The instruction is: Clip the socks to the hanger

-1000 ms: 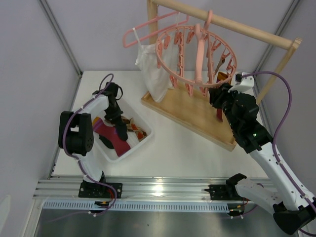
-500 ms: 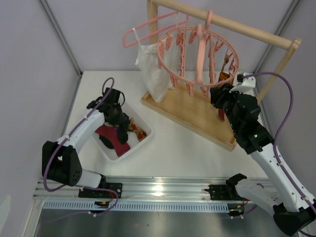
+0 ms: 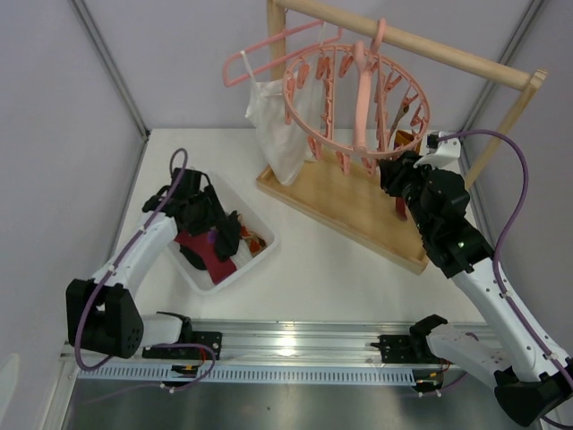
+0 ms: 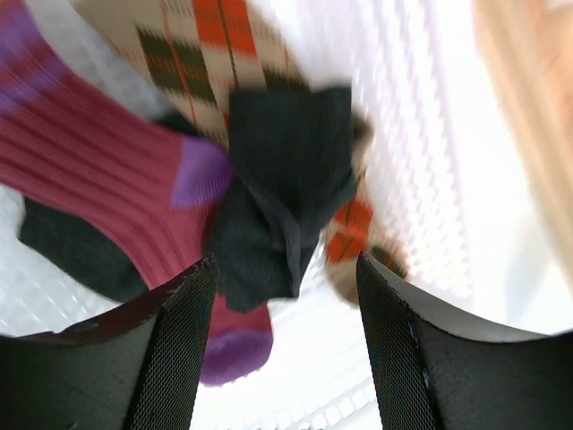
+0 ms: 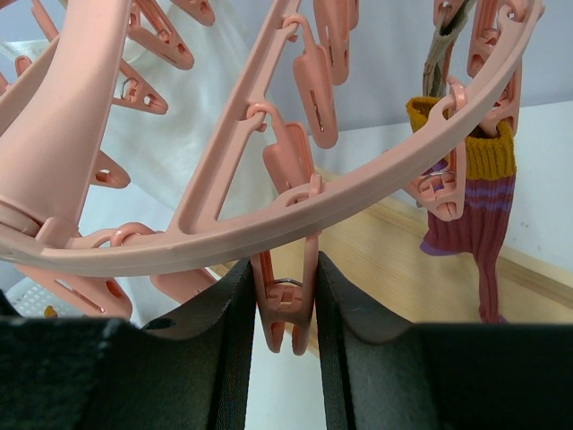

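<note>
The socks [image 3: 215, 246] lie heaped in a white tray [image 3: 255, 260] at the left of the top view, well apart from the hanger [image 3: 358, 94], which hangs from a wooden stand [image 3: 340, 202] at upper centre. In the left wrist view the left gripper [image 4: 285, 269] hovers over the heap with its fingers spread wide. A crumpled black sock [image 4: 277, 179] sits between and beyond them, on top of a maroon sock [image 4: 98, 179] with purple tips and an argyle sock [image 4: 206, 45]. Nothing is gripped.

The right gripper [image 5: 285, 296] is up at the hanger's rim, its fingers pressed together on one dangling clip [image 5: 286, 331] at the bottom centre of its wrist view. Whether the clip's mouth is squeezed open cannot be told. At the right of that view one striped sock [image 5: 483, 206] with a mustard cuff is already hanging from another clip.

The socks look light, limp and easily bunched, so they will drape and fold rather than hold a shape, and they may drag a neighbour along when lifted. The black sock is uppermost and the likely pick. A pinch on a raised fold near its cuff seems best, leaving an edge free to feed into the clip. The hanger is stiff plastic but hangs freely, so it will probably swing when pushed, and the clip needs a steady hold.
</note>
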Available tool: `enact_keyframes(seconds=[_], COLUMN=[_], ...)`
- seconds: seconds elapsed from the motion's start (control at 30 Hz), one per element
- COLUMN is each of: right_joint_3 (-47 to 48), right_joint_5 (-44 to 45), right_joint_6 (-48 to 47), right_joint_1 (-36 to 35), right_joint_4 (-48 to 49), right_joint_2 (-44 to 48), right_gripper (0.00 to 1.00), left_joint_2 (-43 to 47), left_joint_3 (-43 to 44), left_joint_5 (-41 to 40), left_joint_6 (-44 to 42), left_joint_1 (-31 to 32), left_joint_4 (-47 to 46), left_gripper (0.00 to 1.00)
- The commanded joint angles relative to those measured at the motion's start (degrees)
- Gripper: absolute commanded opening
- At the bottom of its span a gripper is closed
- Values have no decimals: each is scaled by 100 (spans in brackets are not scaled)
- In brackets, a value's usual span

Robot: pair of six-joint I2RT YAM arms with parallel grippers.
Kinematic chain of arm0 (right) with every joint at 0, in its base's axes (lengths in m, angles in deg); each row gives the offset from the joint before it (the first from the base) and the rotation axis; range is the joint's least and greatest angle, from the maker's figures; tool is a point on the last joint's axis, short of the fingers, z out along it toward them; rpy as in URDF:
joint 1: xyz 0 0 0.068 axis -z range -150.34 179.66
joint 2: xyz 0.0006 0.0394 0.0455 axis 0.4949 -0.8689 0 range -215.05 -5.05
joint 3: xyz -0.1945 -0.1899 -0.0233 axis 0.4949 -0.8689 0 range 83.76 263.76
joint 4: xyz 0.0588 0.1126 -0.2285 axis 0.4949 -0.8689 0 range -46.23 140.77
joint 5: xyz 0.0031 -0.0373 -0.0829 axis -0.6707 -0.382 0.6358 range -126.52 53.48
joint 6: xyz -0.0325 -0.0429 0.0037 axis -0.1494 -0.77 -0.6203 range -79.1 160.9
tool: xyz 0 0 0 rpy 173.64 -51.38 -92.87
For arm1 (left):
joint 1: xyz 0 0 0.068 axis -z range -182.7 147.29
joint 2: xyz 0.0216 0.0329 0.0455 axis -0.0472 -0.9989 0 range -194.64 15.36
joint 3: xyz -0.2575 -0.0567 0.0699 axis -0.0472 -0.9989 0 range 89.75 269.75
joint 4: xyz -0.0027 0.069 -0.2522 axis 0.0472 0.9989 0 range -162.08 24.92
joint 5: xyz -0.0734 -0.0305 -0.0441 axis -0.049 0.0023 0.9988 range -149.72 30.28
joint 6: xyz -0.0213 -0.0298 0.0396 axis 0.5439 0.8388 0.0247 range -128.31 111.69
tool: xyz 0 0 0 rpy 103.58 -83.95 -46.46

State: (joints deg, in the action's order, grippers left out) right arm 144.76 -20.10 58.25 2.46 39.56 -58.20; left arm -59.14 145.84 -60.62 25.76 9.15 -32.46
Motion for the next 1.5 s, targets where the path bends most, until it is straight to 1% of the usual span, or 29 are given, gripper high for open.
enact_keyframes(seconds=[0.0, 0.07, 0.1, 0.2, 0.33, 0.43, 0.77, 0.97, 1.07, 1.2, 1.23, 1.27, 1.3, 1.4, 1.47], right_joint_3=[9, 9, 9, 9, 18, 9, -35, -61, -79, -87, -87, -87, -96, -105, -114], right_joint_5=[-8, -25, -25, -43, -25, -17, -25, -25, -34, -25, -25, -34, -25, -25, -25], right_joint_6=[-29, -29, -29, -29, -56, -82, -47, -56, -56, -47, -47, -38, -38, -29, -29], right_joint_1=[31, 39, 39, 48, 66, 66, 101, 118, 119, 127, 119, 127, 127, 136, 136], right_joint_4=[74, 83, 92, 83, 48, 13, 4, -5, 4, -5, -14, -14, -14, -14, -14], right_joint_2=[-20, -47, -47, -64, -38, 6, -3, -3, 15, 24, 32, 32, 32, 41, 50], right_gripper=[0, 0, 0, 0, 0, 0, 0, 0, 0, 0, 0, 0, 0, 0, 0], left_joint_2=[147, -90, -370, -810, -1434, -1663, -2059, -2270, -2394, -2403, -2385, -2376, -2359, -2210, -1982], left_joint_3=[68, 147, 304, 551, 640, 500, 543, 622, 683, 727, 745, 754, 771, 815, 833], left_joint_5=[415, 678, 732, 978, 1145, 1277, 1207, 1145, 1154, 1049, 1040, 1040, 996, 856, 733], left_joint_6=[285, 425, 521, 601, 829, 935, 874, 821, 777, 760, 742, 707, 698, 637, 549], left_joint_1=[-403, -588, -666, -763, -974, -1159, -1168, -1168, -1168, -1168, -1168, -1168, -1168, -1168, -1168], left_joint_4=[-550, -595, -604, -596, -639, -762, -754, -780, -762, -771, -762, -754, -736, -649, -604], left_gripper=[66, 65, 65, 62, 60, 59, 58, 53, 47, 32, 25, 20, 13, 3, 1])
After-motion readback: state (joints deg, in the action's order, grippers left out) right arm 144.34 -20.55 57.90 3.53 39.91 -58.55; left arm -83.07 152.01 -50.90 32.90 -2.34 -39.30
